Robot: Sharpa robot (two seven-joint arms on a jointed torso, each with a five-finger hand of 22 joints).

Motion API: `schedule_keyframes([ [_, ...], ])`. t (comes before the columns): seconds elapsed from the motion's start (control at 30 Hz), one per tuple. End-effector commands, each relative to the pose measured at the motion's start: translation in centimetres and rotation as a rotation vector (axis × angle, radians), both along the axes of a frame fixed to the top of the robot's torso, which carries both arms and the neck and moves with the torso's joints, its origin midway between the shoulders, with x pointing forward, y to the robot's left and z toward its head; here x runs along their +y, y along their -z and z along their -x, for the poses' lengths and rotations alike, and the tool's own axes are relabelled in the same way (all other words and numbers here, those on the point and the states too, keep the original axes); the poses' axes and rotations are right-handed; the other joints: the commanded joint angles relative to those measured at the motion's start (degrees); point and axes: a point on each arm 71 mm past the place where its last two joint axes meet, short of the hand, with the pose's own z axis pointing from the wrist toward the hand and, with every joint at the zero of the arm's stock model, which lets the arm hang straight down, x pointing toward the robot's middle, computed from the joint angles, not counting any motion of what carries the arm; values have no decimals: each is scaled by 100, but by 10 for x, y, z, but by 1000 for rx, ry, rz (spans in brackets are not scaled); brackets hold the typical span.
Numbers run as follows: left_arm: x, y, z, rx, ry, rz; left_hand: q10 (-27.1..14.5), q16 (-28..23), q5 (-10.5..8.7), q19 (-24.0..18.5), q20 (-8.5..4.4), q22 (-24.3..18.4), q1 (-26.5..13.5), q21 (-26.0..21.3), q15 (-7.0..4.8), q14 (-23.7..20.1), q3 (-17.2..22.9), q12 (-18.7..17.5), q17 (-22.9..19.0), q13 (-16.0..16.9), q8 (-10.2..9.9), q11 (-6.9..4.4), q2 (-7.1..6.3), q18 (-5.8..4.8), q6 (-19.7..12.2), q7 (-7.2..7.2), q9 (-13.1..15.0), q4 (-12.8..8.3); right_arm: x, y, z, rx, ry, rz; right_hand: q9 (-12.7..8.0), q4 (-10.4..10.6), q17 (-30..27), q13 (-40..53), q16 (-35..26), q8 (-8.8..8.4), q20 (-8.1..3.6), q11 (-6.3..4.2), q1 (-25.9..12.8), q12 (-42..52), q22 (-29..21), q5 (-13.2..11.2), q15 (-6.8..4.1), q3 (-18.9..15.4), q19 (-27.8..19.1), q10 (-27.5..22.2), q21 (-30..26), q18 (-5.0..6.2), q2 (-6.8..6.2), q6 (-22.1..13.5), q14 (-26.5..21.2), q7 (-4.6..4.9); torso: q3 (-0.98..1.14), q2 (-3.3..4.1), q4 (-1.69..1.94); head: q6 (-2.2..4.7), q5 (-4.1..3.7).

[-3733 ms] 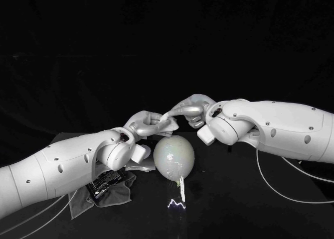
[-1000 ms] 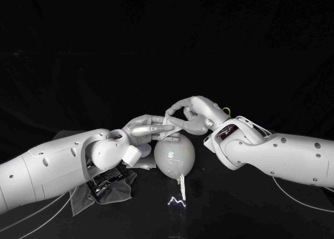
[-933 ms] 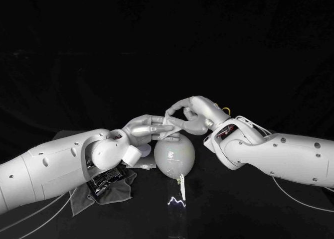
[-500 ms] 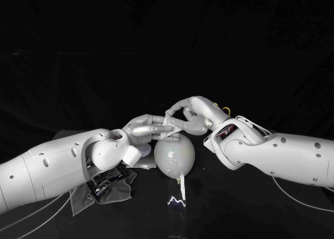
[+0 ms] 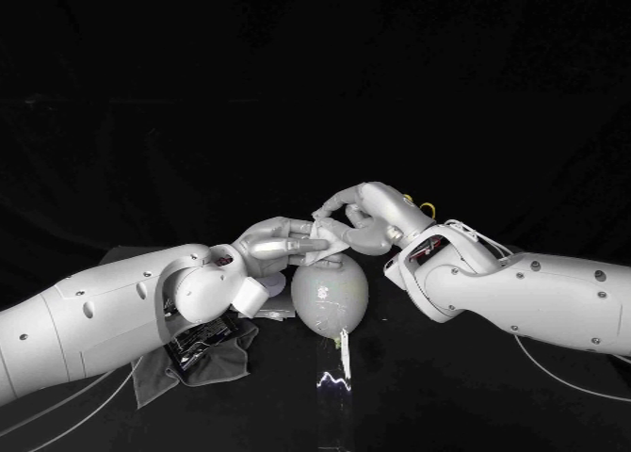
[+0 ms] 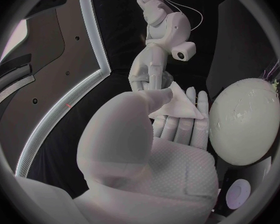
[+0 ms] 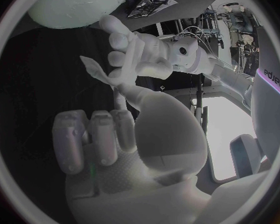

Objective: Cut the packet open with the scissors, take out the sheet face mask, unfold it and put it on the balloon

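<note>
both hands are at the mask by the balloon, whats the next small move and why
Probably draw the right hand slowly away from the left hand to open a fold. The sheet face mask is a folded wedge pinched in the left hand close to the balloon, with the right hand at its corner; whether that hand grips it is unclear.

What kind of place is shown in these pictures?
Probably a robot test bench, not a home: a black table before a dark backdrop, a balloon serving as a face, and the left hand and right hand holding a folded sheet face mask near it.
</note>
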Motion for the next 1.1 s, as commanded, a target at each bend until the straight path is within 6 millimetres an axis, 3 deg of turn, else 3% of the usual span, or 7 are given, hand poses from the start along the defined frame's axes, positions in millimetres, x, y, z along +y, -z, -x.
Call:
schedule_keyframes([
  [0.03,-3,-3,1,-22,20,13,-40,-38,-11,-50,9,-7,-73,-18,7,-52,42,-35,-9,-9,-36,15,0,19,50,320,-9,4,0,-2,1,-24,-8,-8,39,2,1510,1364,39,31,-36,-46,12,36,1509,37,-44,51,610,470,20,-36,87,33,588,-1,1,0,-1,-8,-5],
  [0.3,-1,-3,1,-21,21,12,-53,-31,-12,-75,15,-6,-224,-15,14,-61,51,-31,-19,-7,-44,23,42,18,61,333,-6,59,-5,-5,1,-28,10,-33,49,0,1510,1382,39,45,-42,-50,7,66,1509,37,-48,77,610,485,20,-36,79,37,588,-5,0,0,-3,-4,-14],
  [0.4,-1,-3,2,-20,21,12,-50,-25,-11,-79,25,-8,-514,-14,25,-60,9,-28,-24,-5,-45,37,181,16,79,350,-1,333,-7,-8,0,-27,10,-34,56,-1,1510,1390,39,55,-45,-53,2,78,1509,37,-51,92,610,491,20,-36,69,39,588,-8,0,0,-4,-3,-14],
  [0.5,-1,-3,2,-19,23,14,-53,-23,-10,-88,27,-11,-633,-16,21,-62,6,-28,-28,-4,-50,34,245,17,79,348,1,457,-8,-10,-1,-19,6,-26,58,-1,1510,1386,39,57,-46,-53,1,72,1509,37,-51,95,610,488,20,-36,67,40,588,-8,-3,-2,0,2,-24],
  [0.53,-1,-3,2,-18,24,15,-53,-22,-9,-96,30,-12,-778,-17,24,-64,16,-28,-31,-3,-60,39,370,15,75,354,0,643,-9,-11,-2,-14,4,-21,59,-1,1510,1384,39,58,-46,-53,-1,69,1509,37,-52,96,610,487,20,-36,65,40,588,-8,-4,-3,1,5,-28],
  [0.73,-1,-3,2,-15,32,26,-74,-23,-10,-128,32,-16,-994,-23,19,-79,129,-27,-43,-2,-90,28,613,15,53,339,-1,942,-9,-10,-5,19,-9,27,64,5,1510,1363,39,64,-49,-53,-16,34,1509,36,-53,100,610,470,20,-36,48,34,588,-7,-6,-2,1,10,-30],
  [1.1,-1,-4,4,-14,58,41,-103,-26,-12,-148,34,-17,-1155,-25,22,-103,147,-28,-54,-1,-116,24,667,13,26,324,-2,1112,-14,-10,-10,26,17,28,66,5,1510,1369,39,65,-50,-53,-18,43,1509,36,-53,103,610,474,20,-36,46,33,588,-8,0,3,-1,9,-35],
])
